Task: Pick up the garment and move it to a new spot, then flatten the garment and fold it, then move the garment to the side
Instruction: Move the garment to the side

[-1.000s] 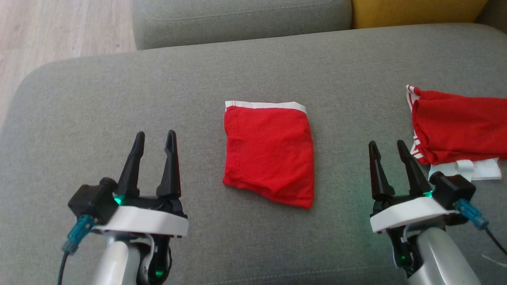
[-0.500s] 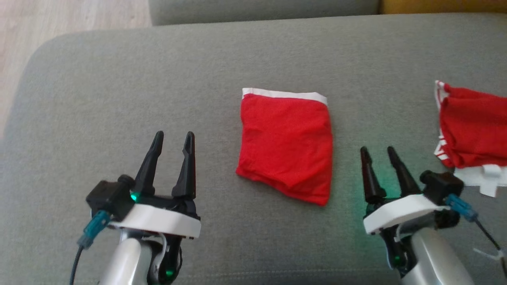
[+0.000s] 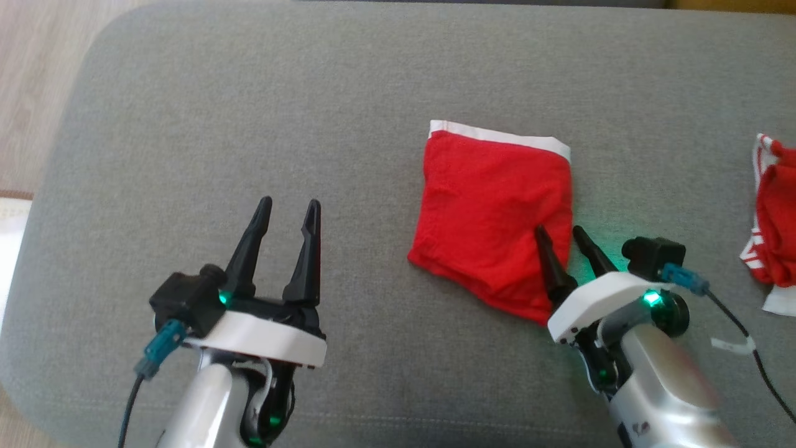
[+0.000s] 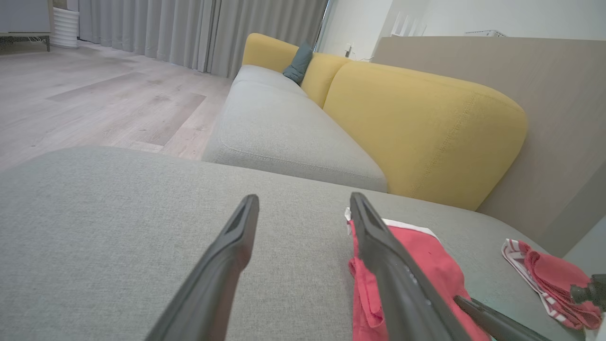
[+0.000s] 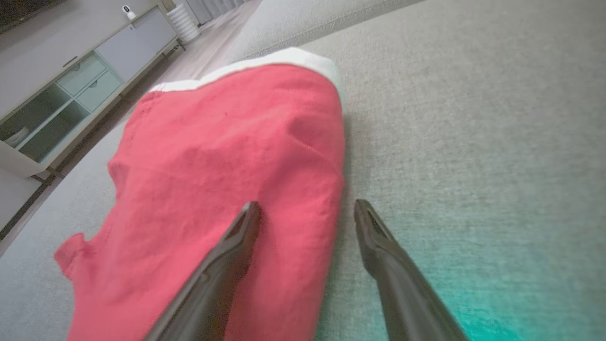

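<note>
Hovering low over the grey cushion (image 3: 249, 112) in the head view, the left pincer (image 3: 290, 205) sits at the lower left with its two dark fingers spread and pointing up the picture, bare fabric between them. The right pincer (image 3: 558, 230) reaches in from the lower right, tilted leftward, fingers likewise spread, their tips over the middle of the right edge of the folded red garment (image 3: 491, 211), which lies near the middle of the cushion with its white waistband on the far side. A second red garment (image 3: 774, 230) lies well apart at the right edge, and pale wood floor (image 3: 31, 93) shows at the left. From the left wrist, the left pincer (image 4: 304, 199) stands open above bare cushion; the garment (image 4: 426, 265) lies beyond its right finger, the second red garment (image 4: 544, 274) farther right, and a yellow backrest (image 4: 416, 128) rises behind. From the right wrist, the right pincer (image 5: 307, 206) is open and straddles the garment's (image 5: 227, 142) side edge: one finger over red cloth, the other over grey cushion washed in green light. Whether the tips touch the cloth cannot be told. A pale cabinet (image 5: 71, 85) stands at the far left.
</note>
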Motion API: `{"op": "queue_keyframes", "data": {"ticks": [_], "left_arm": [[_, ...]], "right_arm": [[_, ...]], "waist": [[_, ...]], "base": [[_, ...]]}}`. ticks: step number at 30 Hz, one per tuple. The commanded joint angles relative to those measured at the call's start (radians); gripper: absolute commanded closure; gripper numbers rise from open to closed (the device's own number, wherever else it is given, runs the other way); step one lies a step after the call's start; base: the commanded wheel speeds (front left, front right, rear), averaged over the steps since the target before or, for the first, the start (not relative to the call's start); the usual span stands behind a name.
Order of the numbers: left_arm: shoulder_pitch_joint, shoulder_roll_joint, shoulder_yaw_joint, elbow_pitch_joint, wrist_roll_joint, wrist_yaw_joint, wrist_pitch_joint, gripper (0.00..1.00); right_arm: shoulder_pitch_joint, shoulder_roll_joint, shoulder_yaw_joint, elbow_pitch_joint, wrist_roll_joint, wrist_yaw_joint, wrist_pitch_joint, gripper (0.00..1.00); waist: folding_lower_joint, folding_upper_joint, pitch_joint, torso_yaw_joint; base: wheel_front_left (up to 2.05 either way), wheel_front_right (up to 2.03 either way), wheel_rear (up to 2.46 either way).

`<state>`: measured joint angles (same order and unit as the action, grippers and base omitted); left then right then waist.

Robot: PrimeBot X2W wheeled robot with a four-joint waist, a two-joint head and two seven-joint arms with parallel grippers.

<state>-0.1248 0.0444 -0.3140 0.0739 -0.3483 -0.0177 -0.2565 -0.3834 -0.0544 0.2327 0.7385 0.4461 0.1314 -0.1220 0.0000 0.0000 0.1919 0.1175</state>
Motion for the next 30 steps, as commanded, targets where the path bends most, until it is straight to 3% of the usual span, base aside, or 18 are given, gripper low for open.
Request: {"op": "queue_keyframes", "data": {"ticks": [1, 8, 9, 10, 14, 20, 25, 30], "left_arm": [[-0.046, 0.006, 0.024, -0.030, -0.001, 0.000, -0.005, 0.00], [-0.051, 0.006, 0.029, -0.031, -0.001, 0.003, -0.005, 0.00], [-0.051, 0.006, 0.030, -0.030, 0.001, 0.003, -0.005, 0.00], [-0.052, 0.006, 0.032, -0.030, 0.002, 0.002, -0.005, 0.00], [-0.053, 0.006, 0.041, -0.030, 0.007, 0.002, -0.005, 0.00], [-0.050, 0.006, 0.052, -0.035, 0.011, -0.003, -0.005, 0.00], [-0.053, 0.006, 0.057, -0.041, 0.019, -0.005, -0.005, 0.00], [-0.062, 0.006, 0.064, -0.042, 0.027, -0.009, -0.005, 0.00]], "right_arm": [[-0.046, 0.004, 0.029, 0.001, 0.012, -0.001, 0.002, 0.00], [-0.106, 0.004, 0.108, 0.108, 0.079, -0.001, 0.016, 0.00], [-0.113, 0.004, 0.120, 0.118, 0.083, -0.001, 0.011, 0.76], [-0.121, 0.004, 0.134, 0.127, 0.080, -0.001, 0.002, 1.00], [-0.144, 0.004, 0.174, 0.149, 0.051, -0.001, -0.034, 1.00], [-0.198, -0.017, 0.211, 0.186, -0.096, -0.001, -0.101, 1.00], [-0.238, -0.110, 0.273, 0.130, -0.202, -0.001, -0.121, 1.00], [-0.266, -0.245, 0.353, 0.023, -0.218, -0.001, -0.109, 1.00]], "waist": [[0.0000, 0.0000, 0.011, 0.010], [0.0000, 0.0000, 0.026, 0.010], [0.0000, 0.0000, 0.025, 0.006], [0.0000, 0.0000, 0.023, 0.000], [0.0000, 0.0000, 0.014, -0.025], [0.0000, 0.0000, -0.003, -0.100], [0.0000, 0.0000, -0.001, -0.182], [0.0000, 0.0000, 0.014, -0.261]], "base": [[0.00, 0.00, 0.00], [0.00, 0.00, 0.00], [0.00, 0.00, 0.00], [0.00, 0.00, 0.00], [0.00, 0.00, 0.00], [0.00, 0.00, 0.00], [0.00, 0.00, 0.00], [0.00, 0.00, 0.00]]}}
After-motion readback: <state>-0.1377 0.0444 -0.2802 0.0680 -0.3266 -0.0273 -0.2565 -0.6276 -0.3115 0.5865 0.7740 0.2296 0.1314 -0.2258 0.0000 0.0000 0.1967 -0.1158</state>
